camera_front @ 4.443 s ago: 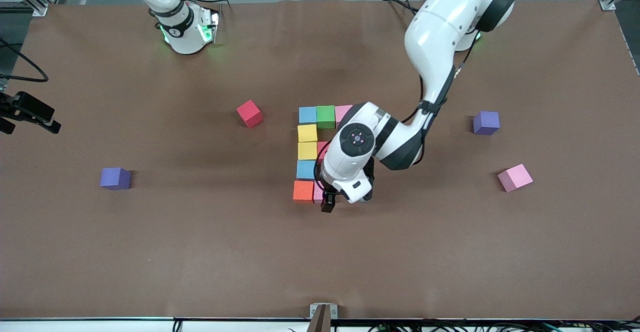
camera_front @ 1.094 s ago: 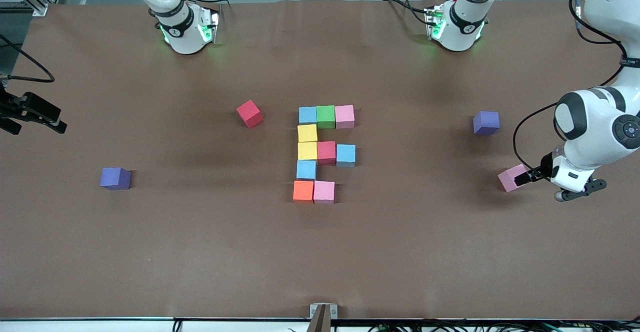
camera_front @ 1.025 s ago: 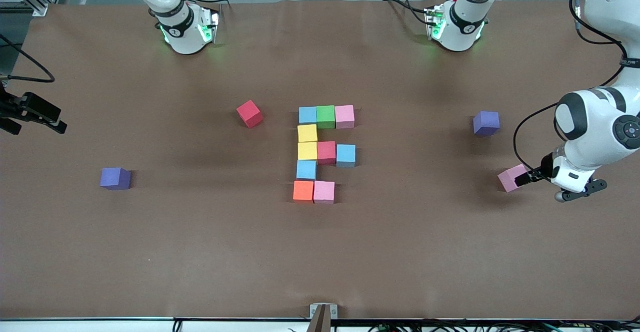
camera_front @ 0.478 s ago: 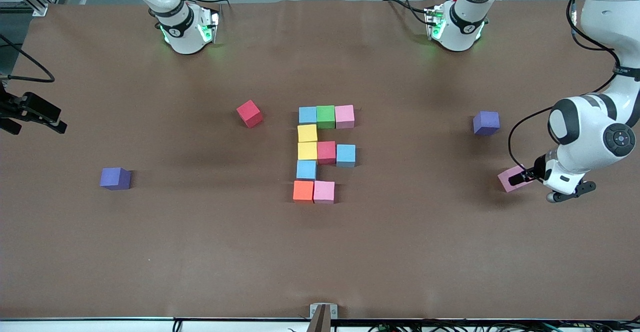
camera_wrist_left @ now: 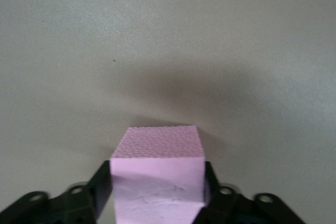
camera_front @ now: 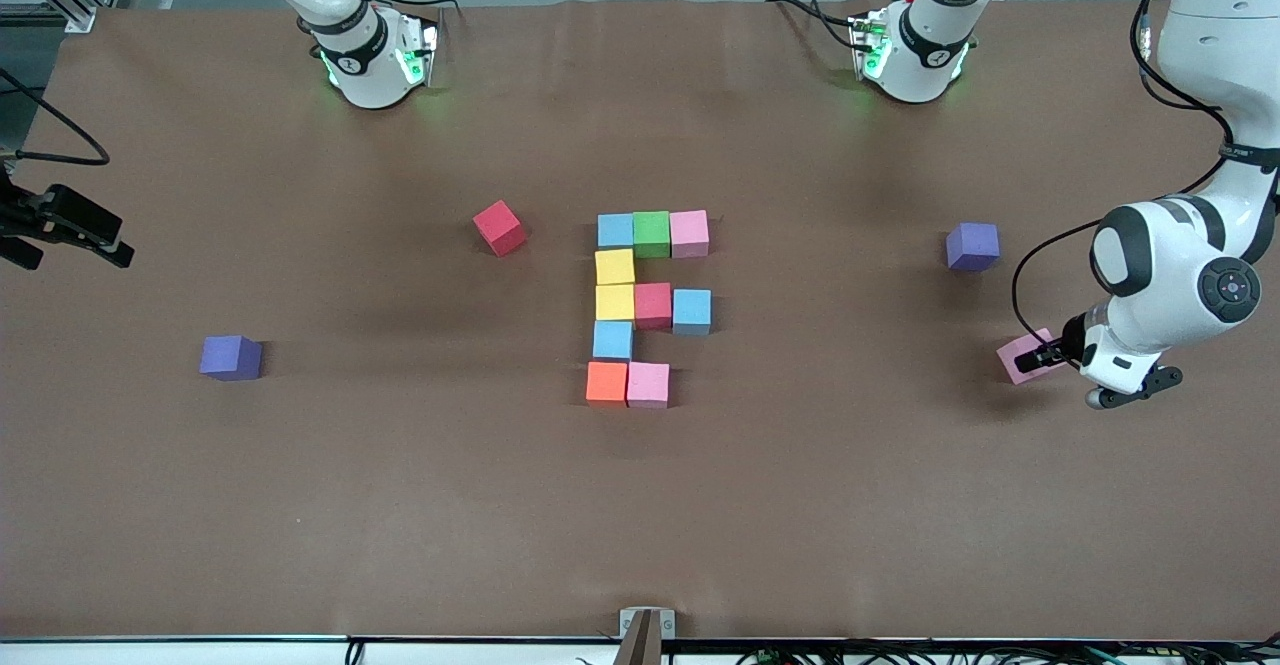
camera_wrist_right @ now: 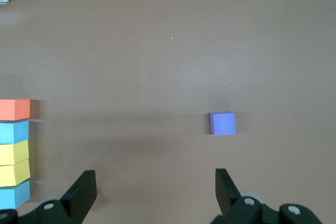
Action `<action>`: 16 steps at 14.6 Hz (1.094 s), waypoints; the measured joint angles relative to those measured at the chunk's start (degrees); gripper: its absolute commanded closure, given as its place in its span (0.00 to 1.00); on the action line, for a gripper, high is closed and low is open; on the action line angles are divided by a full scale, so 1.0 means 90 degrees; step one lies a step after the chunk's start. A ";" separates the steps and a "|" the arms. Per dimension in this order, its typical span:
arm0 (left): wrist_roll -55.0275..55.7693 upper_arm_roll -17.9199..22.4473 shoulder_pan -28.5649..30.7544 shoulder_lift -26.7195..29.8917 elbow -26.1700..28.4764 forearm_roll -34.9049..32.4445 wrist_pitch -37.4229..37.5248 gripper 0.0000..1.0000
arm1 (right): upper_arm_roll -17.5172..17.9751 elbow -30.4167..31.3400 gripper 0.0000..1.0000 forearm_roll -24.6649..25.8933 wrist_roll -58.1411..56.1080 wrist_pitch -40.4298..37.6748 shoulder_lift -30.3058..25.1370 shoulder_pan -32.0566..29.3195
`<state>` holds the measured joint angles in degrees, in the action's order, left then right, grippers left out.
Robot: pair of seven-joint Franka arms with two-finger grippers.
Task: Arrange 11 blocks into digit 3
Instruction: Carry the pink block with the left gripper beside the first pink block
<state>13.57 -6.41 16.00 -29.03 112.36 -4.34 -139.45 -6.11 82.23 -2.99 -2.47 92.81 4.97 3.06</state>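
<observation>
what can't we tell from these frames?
- Front view: the left gripper fingertips at the stray pink block hide part of it.
- Left wrist view: the pink block's underside is cut off by the frame edge, so lift cannot be told.
- Right wrist view: the right gripper is cut off at the edge.

Left arm swung off block figure (camera_front: 646,305) to table's left-arm end. Left gripper (camera_front: 1047,355) dropped onto lone pink cube (camera_front: 1022,359), fingers (camera_wrist_left: 103,187) closed in against both sides, cube nudged slightly.
</observation>
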 measured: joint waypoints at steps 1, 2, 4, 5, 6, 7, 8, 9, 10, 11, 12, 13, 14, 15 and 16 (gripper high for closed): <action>0.0243 -0.0010 -0.0015 0.0000 -0.0072 0.0000 0.0000 0.85 | 0.0000 0.0000 0.00 0.0000 0.0000 0.0000 0.0000 0.0000; 0.0529 -0.0036 -0.0050 0.0000 -0.0161 0.0000 0.0000 0.85 | 0.0000 0.0000 0.00 0.0000 0.0000 0.0000 0.0000 0.0000; 0.1161 -0.0095 -0.0271 0.0001 -0.0372 0.0000 0.0016 0.87 | 0.0000 0.0000 0.00 0.0000 0.0000 0.0000 0.0000 0.0000; 0.1463 -0.0106 -0.0456 0.0002 -0.0495 0.0000 0.0064 0.92 | 0.0000 0.0001 0.00 0.0000 0.0000 0.0000 0.0000 0.0001; 0.1753 -0.0118 -0.0645 0.0004 -0.0620 0.0000 0.0132 0.92 | 0.0000 0.0002 0.00 0.0000 0.0000 0.0000 0.0000 0.0000; 0.2053 -0.0161 -0.0824 0.0006 -0.0757 0.0000 0.0230 0.92 | 0.0000 0.0003 0.00 0.0000 0.0000 0.0000 0.0000 0.0001; 0.2388 -0.0225 -0.0984 0.0008 -0.0898 0.0000 0.0397 0.93 | 0.0000 0.0004 0.00 0.0000 0.0000 0.0000 0.0000 0.0000; 0.2855 -0.0281 -0.1154 0.0010 -0.1045 0.0002 0.0561 0.94 | 0.0000 0.0005 0.00 0.0000 0.0000 0.0000 0.0001 0.0001; 0.3498 -0.0312 -0.1353 0.0011 -0.1194 0.0002 0.0697 0.94 | 0.0000 0.0005 0.00 0.0000 0.0000 0.0000 0.0001 0.0001; 0.4272 -0.0327 -0.1595 0.0010 -0.1342 0.0002 0.0828 0.94 | 0.0000 0.0006 0.00 0.0000 0.0000 0.0000 0.0001 0.0001; 0.5009 -0.0337 -0.1852 0.0006 -0.1466 0.0002 0.0933 0.94 | 0.0000 0.0007 0.00 0.0000 0.0000 -0.0001 0.0001 0.0001; 0.5747 -0.0341 -0.2135 -0.0013 -0.1575 0.0002 0.1023 0.94 | 0.0000 0.0008 0.00 0.0000 0.0000 -0.0001 0.0002 0.0001; 0.6489 -0.0344 -0.2429 -0.0066 -0.1702 0.0002 0.1091 0.94 | 0.0000 0.0009 0.00 0.0000 0.0000 -0.0001 0.0002 0.0001; 0.7176 -0.0343 -0.2701 -0.0165 -0.1863 0.0002 0.1153 0.94 | 0.0000 0.0009 0.00 0.0000 0.0000 -0.0001 0.0002 0.0001; 0.7805 -0.0341 -0.2948 -0.0317 -0.2068 0.0002 0.1208 0.94 | 0.0000 0.0009 0.00 0.0000 0.0000 -0.0001 0.0002 0.0001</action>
<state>83.82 -9.48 -10.53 -31.89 93.74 -4.32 -128.58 -6.11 82.31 -2.99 -2.47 92.80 4.99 3.06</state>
